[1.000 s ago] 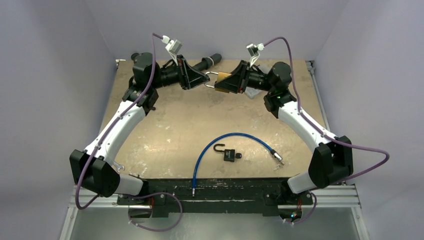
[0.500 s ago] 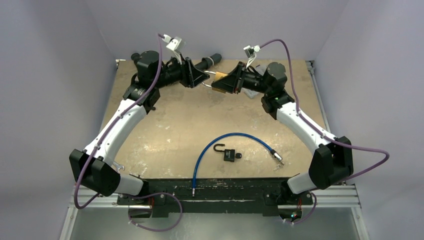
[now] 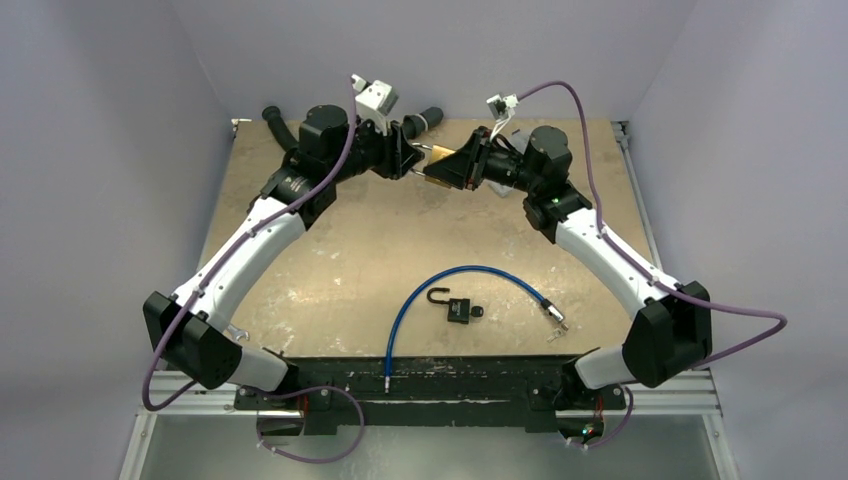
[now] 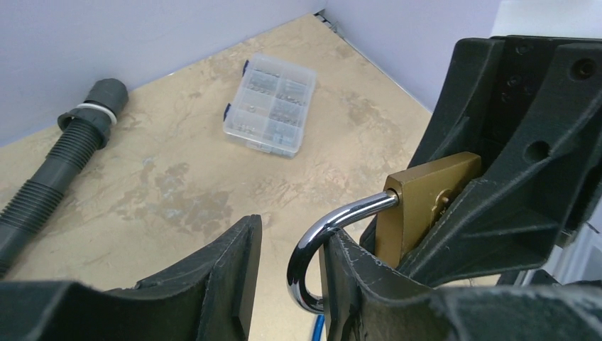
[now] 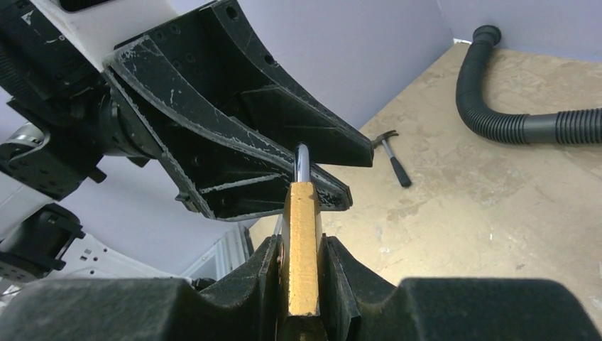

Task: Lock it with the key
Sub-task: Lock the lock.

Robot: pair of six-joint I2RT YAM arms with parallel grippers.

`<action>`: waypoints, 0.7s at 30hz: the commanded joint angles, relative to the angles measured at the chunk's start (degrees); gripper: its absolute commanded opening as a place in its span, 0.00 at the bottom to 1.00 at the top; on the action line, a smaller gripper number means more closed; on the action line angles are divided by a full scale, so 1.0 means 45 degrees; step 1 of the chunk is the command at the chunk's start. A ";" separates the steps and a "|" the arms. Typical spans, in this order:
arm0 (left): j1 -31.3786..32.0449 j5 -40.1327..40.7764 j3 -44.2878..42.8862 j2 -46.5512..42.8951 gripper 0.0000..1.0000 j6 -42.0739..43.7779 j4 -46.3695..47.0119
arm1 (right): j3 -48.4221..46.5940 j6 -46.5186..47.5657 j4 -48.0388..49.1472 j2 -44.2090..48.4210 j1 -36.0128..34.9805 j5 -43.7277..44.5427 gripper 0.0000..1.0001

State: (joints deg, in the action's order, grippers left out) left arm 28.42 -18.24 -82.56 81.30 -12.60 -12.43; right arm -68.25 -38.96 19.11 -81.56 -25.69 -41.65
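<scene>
Both arms reach far forward and inward, tips nearly meeting, left tool [image 4: 287,245] parted, right tool [image 5: 299,245] clamped.

No readable text, labels or numbers

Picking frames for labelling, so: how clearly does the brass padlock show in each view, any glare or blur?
Top external: even soft light, but the brass padlock is small and partly hidden. Left wrist: sharp, a white glint on its shackle. Right wrist: edge-on and crisp, no glare.
</scene>
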 commanded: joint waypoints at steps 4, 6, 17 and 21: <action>0.0427 0.1986 -0.0950 0.0637 0.35 0.0834 -0.0280 | -0.0654 0.0287 0.0861 0.1180 -0.0399 0.0059 0.00; 0.0496 0.2133 -0.1048 0.0744 0.27 0.0949 -0.0355 | -0.0613 0.0318 0.0841 0.1209 -0.0438 0.0132 0.00; -0.0175 0.1112 -0.1144 0.0603 0.00 0.0888 -0.0339 | -0.0405 0.0294 0.0724 0.1096 -0.0360 -0.0967 0.29; -0.0967 -0.0526 -0.0937 0.0371 0.00 0.0754 0.0190 | -0.0366 0.0250 0.0701 0.1035 -0.0207 -0.1384 0.55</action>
State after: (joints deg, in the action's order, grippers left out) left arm 28.75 -17.85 -85.60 84.14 -9.39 -15.92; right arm -68.23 -37.74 16.51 -81.17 -26.15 -40.69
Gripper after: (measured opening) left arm 0.188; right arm 0.481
